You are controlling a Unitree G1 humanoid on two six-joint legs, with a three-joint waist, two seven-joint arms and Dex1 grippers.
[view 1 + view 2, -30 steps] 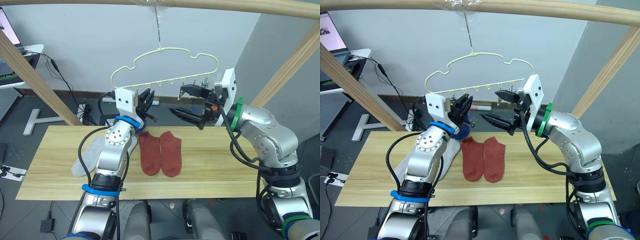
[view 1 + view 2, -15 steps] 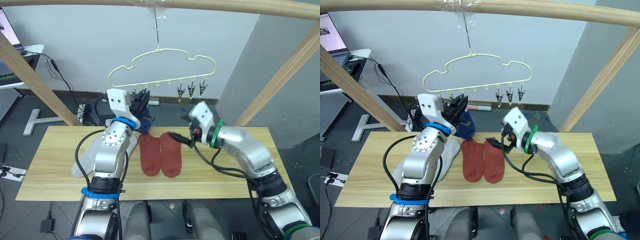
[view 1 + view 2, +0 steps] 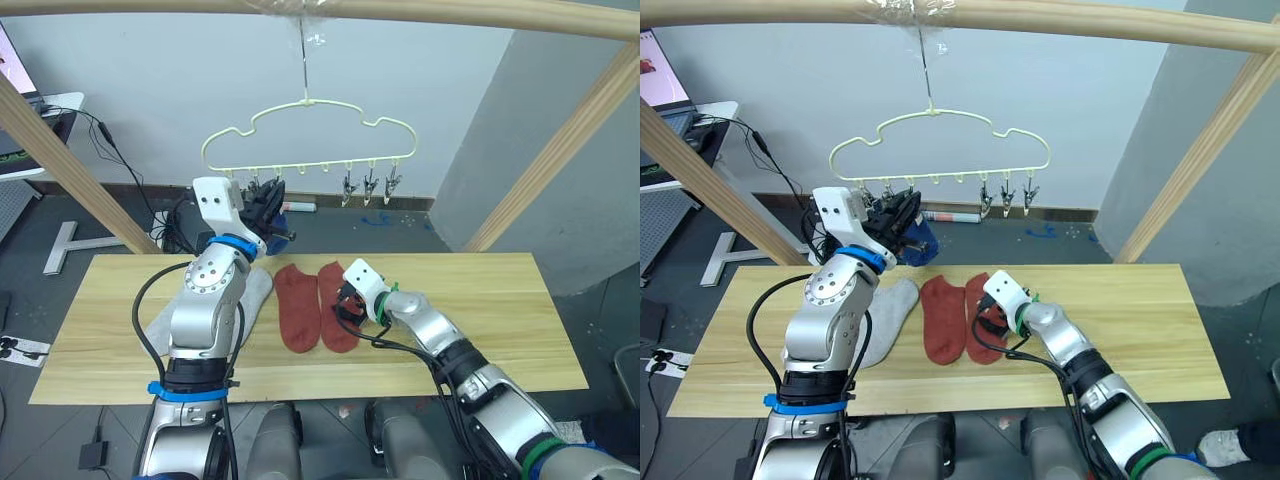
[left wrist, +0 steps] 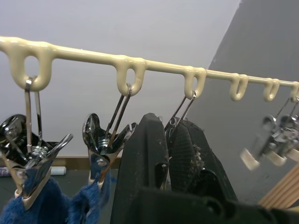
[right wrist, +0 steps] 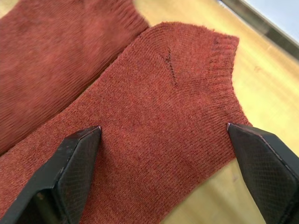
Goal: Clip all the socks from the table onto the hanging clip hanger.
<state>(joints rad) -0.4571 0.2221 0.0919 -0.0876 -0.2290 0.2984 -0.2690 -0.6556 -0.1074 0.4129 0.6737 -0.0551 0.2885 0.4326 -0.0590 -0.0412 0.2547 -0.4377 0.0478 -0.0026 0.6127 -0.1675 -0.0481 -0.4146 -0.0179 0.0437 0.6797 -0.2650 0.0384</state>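
two rust socks (image 3: 318,306) lie flat on the worktop (image 3: 500,310), so the right pincer (image 5: 163,177) straddles one, released, while the left pincer (image 4: 173,158) pinches a clip (image 4: 180,122) on the clip hanger (image 3: 310,135)

Wooden rail frame (image 3: 330,8) overhead (cables (image 3: 110,150) behind).

Robot test lab, rigged for a laundry chore.

A plank table (image 3: 480,300) stands on a dark grey floor (image 3: 60,215) between plain pale walls (image 3: 1090,120), under a bare timber frame (image 3: 1060,22) whose top rail carries a wire clip hanger (image 3: 310,135) fixed on with clear tape. At the robot's left, a desk (image 3: 55,100) holds a lit monitor (image 3: 660,70), with black cables (image 3: 110,150) trailing to a power strip (image 3: 10,345) on the floor. Bits of blue tape (image 3: 1045,232) mark the floor by the skirting. No home furniture stands around it, only bench gear.
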